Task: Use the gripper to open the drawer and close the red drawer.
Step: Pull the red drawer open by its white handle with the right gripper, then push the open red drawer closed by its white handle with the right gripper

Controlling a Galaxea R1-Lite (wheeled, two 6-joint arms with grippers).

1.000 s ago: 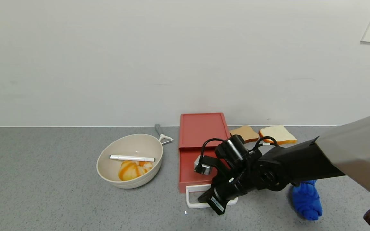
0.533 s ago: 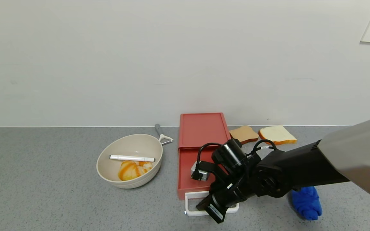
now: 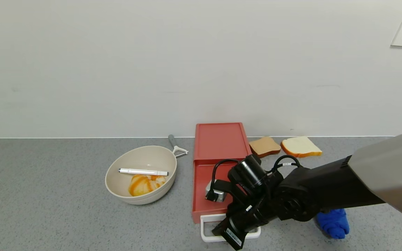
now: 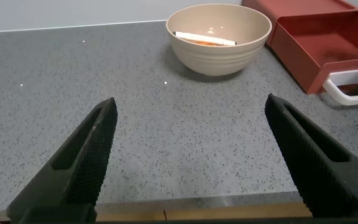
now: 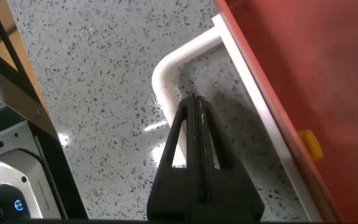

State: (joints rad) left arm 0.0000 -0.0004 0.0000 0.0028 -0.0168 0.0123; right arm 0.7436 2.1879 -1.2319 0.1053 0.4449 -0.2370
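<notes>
Two end effectors: right (image 3: 229,234) pressed together inside drawer (image 3: 212,184) handle (image 5: 179,68); left (image 4: 197,155) spread, parked.

Bare counter (image 3: 47,209): wide open room, lower left of head view. Bowl (image 3: 141,174) stands left of drawer (image 3: 210,181); narrow gap between. Blue cloth (image 3: 333,223) lower right; 2 bread slices (image 3: 284,146) behind.

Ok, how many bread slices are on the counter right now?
2. A brown slice lies just right of the red drawer, near the wall; a white slice lies beside it, farther right. The right arm could hide more.
</notes>
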